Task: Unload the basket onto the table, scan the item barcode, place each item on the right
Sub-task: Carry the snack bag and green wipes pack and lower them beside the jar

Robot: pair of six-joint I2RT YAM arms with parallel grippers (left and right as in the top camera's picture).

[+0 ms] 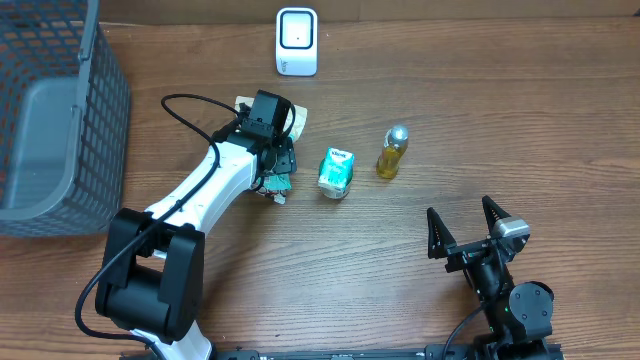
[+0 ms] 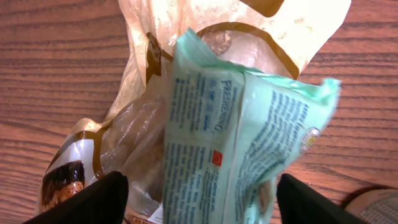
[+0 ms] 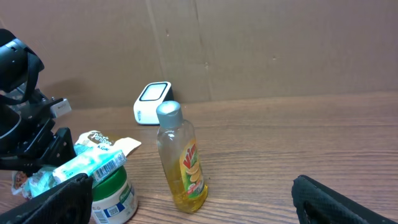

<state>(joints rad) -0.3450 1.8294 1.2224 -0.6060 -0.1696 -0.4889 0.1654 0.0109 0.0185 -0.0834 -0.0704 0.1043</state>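
Pale green packet (image 2: pixel 236 143) loose between the widely parted, unclenched left fingers (image 2: pixel 87 202).

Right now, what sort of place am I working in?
Likely a mock checkout bench: a white barcode scanner at the back, loose groceries like a soap bottle and a small tub, and a grey mesh basket at the side.

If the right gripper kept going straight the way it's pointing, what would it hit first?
Probably the yellow bottle, standing upright a little left of centre ahead of the open right gripper. Depth is unclear, so it could instead slip just past the bottle's right side.
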